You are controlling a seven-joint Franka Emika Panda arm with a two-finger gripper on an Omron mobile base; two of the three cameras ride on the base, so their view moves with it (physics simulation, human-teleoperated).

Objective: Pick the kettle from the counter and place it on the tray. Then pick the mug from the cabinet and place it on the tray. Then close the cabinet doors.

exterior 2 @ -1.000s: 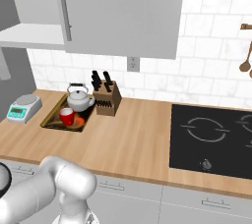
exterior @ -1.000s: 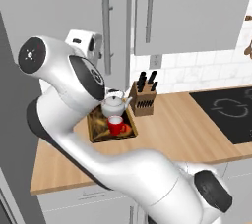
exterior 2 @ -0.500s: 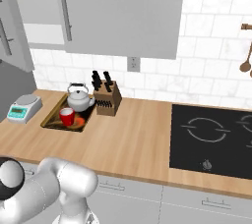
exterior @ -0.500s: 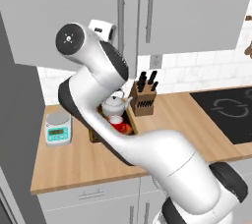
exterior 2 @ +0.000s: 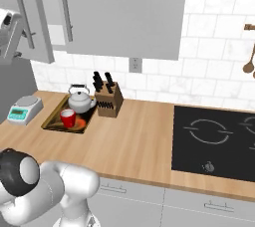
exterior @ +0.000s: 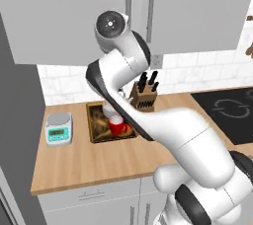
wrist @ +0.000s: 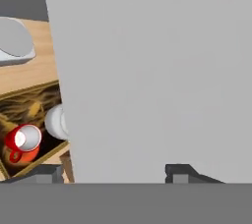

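Gripper [wrist: 113, 171] up at the left cabinet door [wrist: 147, 70], fingertips spread wide with nothing between them, door panel right in front; left door [exterior 2: 32, 17] ajar, right door [exterior 2: 119, 12] shut; kettle [exterior 2: 81, 100] and mug [exterior 2: 68, 118] both sit on the tray [exterior 2: 52, 121] on the counter [exterior 2: 134, 136], beside knife block [exterior 2: 108, 99]; scale [exterior 2: 22, 109] left of the tray.

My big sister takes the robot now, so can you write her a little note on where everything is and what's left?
Pincer: open, nothing in it, right up against the left cabinet door.
Kettle and mug: both on the tray, on the counter.
Done: kettle and mug are placed.
Cabinet doors: the right cabinet door looks shut; the left one is not quite shut.
Left: push the left door fully closed.
Nearby: kitchen scale and knife block.
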